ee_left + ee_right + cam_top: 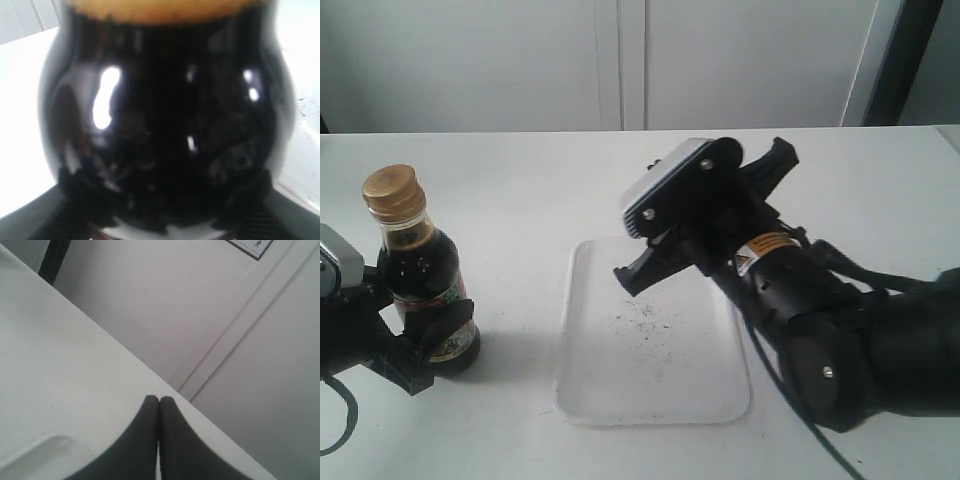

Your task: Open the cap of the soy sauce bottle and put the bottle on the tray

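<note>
The soy sauce bottle (418,272) stands upright on the white table, left of the tray (590,385). Its golden cap (393,192) is closed. My left gripper (433,347) is shut on the bottle's lower body, one dark finger on each side. In the left wrist view the dark bottle (165,125) fills the frame, with the golden collar (160,12) at its edge and the fingers (52,222) at the corners. My right gripper (628,277) hovers over the tray's far part, shut and empty, its fingertips (151,402) pressed together.
The white tray with dark specks (645,318) lies in the middle of the table. Its corner (40,460) shows in the right wrist view. White cabinet doors (620,60) stand behind the table's far edge. The right arm's bulk (860,340) fills the right foreground.
</note>
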Controlling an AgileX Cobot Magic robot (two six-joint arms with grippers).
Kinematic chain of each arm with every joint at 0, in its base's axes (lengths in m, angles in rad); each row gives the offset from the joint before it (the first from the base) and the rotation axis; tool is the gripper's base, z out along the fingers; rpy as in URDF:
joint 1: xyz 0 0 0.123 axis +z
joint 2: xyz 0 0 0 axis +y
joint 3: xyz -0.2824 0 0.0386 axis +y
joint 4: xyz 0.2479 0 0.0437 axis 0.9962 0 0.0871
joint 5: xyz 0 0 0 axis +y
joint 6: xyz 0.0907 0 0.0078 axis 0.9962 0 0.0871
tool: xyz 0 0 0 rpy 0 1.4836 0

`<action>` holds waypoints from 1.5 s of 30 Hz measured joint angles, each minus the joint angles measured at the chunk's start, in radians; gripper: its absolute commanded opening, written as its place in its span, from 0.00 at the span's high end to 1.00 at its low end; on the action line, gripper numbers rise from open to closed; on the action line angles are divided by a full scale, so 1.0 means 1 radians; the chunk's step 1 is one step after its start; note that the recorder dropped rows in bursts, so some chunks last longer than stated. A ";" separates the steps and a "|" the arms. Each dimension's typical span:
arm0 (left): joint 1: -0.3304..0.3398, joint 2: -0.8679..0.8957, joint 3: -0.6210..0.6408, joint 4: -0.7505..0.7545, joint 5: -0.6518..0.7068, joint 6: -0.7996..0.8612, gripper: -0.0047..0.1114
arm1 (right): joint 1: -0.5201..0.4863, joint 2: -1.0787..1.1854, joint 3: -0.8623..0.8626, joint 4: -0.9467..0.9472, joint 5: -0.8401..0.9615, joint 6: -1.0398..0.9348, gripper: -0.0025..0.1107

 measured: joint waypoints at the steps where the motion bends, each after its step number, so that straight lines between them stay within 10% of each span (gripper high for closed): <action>1: 0.000 0.000 0.000 0.000 0.000 0.000 0.96 | 0.023 0.016 -0.020 0.032 -0.003 -0.038 0.98; 20: 0.000 0.000 0.000 0.000 0.000 0.000 0.96 | 0.305 0.229 -0.348 0.249 -0.001 -0.410 0.98; 45: 0.000 0.000 0.000 0.000 0.000 -0.006 0.96 | 0.342 0.300 -0.503 0.296 0.086 -0.415 0.98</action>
